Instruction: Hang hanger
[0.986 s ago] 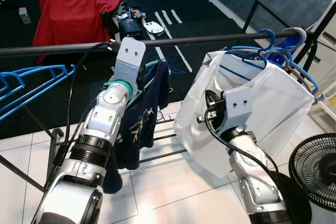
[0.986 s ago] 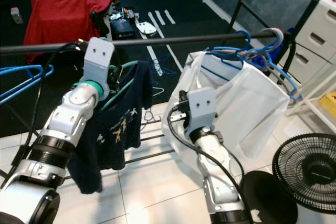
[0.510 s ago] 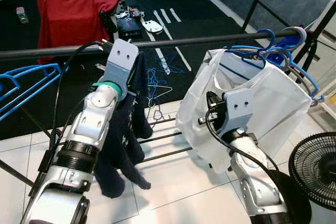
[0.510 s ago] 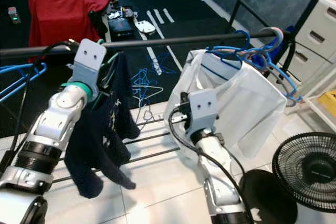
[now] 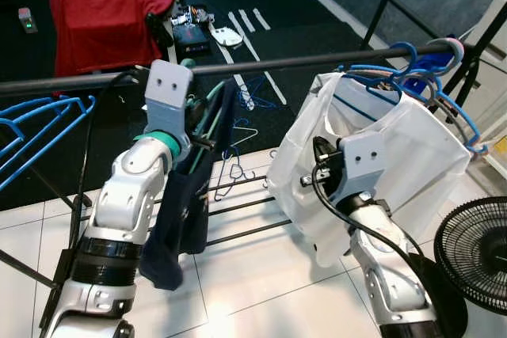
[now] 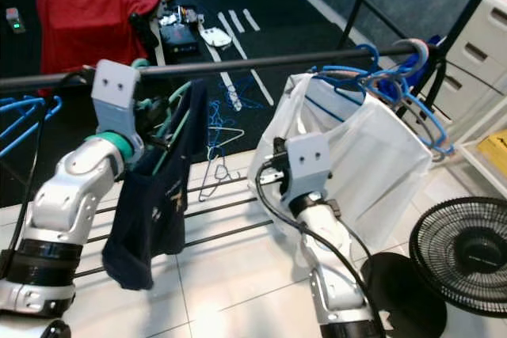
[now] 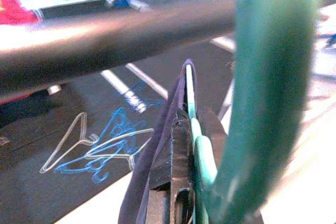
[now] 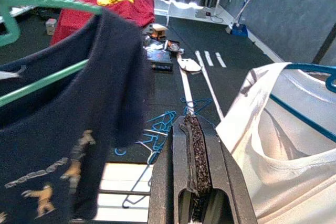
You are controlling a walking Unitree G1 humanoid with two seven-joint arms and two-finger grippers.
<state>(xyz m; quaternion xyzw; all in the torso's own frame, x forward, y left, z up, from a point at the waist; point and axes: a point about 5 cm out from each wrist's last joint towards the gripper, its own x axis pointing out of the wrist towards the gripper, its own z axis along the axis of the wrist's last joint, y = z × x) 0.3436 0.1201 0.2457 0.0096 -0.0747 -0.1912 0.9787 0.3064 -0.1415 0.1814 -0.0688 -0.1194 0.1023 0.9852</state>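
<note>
**Green hanger raised to the rail, hook just short of seating**

The left gripper [image 7: 181, 182] holds the green hanger [image 6: 170, 128] up against the black rail [image 5: 277, 61], its jaws pinched shut on the hanger's neck with the dark garment [image 6: 150, 203] hanging outside them. Gripping there, just under the hook, keeps the load hanging straight down and leaves the curved hook free to pass over the bar. In the left wrist view the thick, glossy green hook crosses in front of the rail; whether it already bears on it I cannot tell. The garment is soft navy knit with small pale printed figures, and it sags in long folds.

The right gripper [image 8: 195, 169] waits lower, near the white shirt [image 5: 396, 148], its rubber-textured jaws pressed together on nothing. That shirt, thin and semi-sheer, already hangs from slim blue hangers [image 5: 412, 73] bunched at the rail's far end. Loose wire hangers [image 6: 222, 148] lie on the floor beneath
</note>
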